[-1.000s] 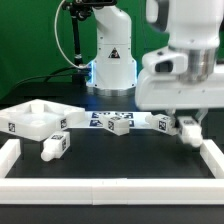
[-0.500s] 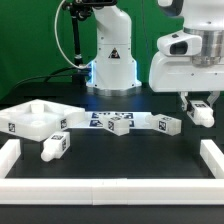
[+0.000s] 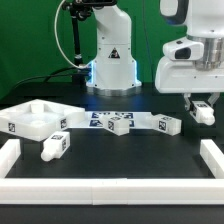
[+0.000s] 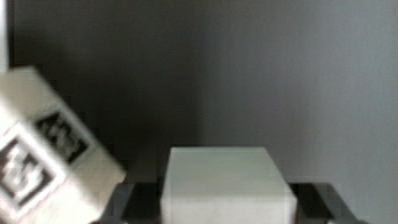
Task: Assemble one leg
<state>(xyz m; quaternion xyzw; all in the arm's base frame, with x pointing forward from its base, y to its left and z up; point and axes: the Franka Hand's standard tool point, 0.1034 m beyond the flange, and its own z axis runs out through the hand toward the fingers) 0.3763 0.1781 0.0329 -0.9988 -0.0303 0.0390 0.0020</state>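
My gripper (image 3: 202,112) is at the exterior view's right, lifted above the black table and shut on a leg (image 3: 203,113), a short white peg with a tag. In the wrist view the held leg (image 4: 221,185) sits between the two dark fingers (image 4: 139,205). Another tagged leg (image 4: 45,150) lies below and beside it; it is the one on the table near the gripper (image 3: 165,124). Two more legs lie on the table, one in the middle (image 3: 120,124) and one at the front left (image 3: 55,144). The square white tabletop (image 3: 30,120) lies at the left.
The marker board (image 3: 100,117) lies flat behind the middle leg. A white rail (image 3: 110,188) borders the table at the front and both sides. The arm's base (image 3: 110,60) stands at the back centre.
The gripper has moved toward the exterior view's right with the leg in it. The other legs and the tabletop have not moved.
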